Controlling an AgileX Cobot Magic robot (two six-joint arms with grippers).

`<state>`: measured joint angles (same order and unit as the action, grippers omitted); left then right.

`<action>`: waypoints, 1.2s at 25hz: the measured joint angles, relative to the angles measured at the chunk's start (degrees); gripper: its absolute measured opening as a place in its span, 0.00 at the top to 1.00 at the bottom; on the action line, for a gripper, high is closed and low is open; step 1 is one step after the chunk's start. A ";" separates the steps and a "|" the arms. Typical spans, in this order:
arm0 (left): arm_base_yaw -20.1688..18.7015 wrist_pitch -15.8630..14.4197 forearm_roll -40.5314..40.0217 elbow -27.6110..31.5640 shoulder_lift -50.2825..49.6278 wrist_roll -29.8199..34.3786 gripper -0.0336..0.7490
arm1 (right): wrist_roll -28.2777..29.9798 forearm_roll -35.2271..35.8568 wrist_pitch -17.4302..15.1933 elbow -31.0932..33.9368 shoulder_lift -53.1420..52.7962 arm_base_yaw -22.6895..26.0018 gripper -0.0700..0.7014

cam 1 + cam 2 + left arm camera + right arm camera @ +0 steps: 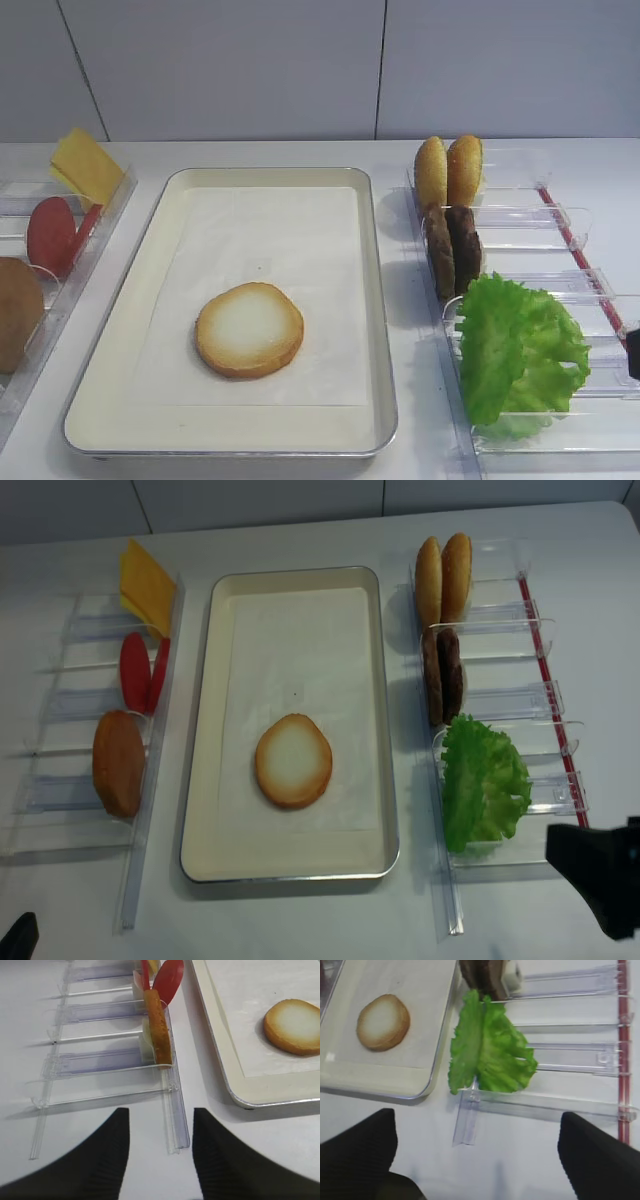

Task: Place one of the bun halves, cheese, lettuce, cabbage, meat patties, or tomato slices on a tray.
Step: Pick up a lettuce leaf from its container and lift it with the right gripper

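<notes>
One bun half (249,329), pale face up, lies flat on the tray (378,300) liner, bare paper all round it. Frilly lettuce (487,1050) leans in the right clear rack (545,1110) beside the tray rim. Right gripper (477,1147) hangs above, jaws wide, empty. Left gripper (160,1155) jaws apart, empty.

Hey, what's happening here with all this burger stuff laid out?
A two-armed robot is building a burger on the tray. One bun half lies toasted face up on its paper liner. Nothing is being held: the right tool hangs open near the lettuce in its clear rack, and the left tool is open by the other rack.
</notes>
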<state>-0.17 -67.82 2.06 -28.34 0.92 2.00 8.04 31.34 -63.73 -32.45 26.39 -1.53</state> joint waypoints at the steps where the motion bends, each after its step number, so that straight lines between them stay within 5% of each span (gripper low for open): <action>1: 0.00 0.00 0.00 0.00 0.00 0.00 0.59 | 0.61 0.94 0.76 0.00 1.18 0.00 0.07; 7: 0.00 0.00 0.00 0.00 0.00 0.00 0.59 | 7.60 6.87 9.37 -0.11 5.73 0.00 0.07; 17: 0.00 0.00 0.00 0.00 0.00 0.00 0.59 | 12.53 6.89 6.66 -7.11 22.61 -0.57 0.07; 20: 0.00 0.00 0.00 0.00 0.00 0.00 0.59 | 7.55 1.17 5.37 -10.82 28.42 -5.39 0.07; 26: 0.00 0.00 0.00 0.00 0.00 0.00 0.59 | -13.89 -17.61 5.37 -15.78 38.11 -21.70 0.07; 30: 0.00 0.00 0.00 0.00 0.00 0.00 0.59 | -20.66 -19.94 6.49 -17.51 42.66 -27.26 0.07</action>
<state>-0.17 -67.82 2.06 -28.34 0.92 2.00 -12.62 11.40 -57.24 -49.95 69.05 -28.79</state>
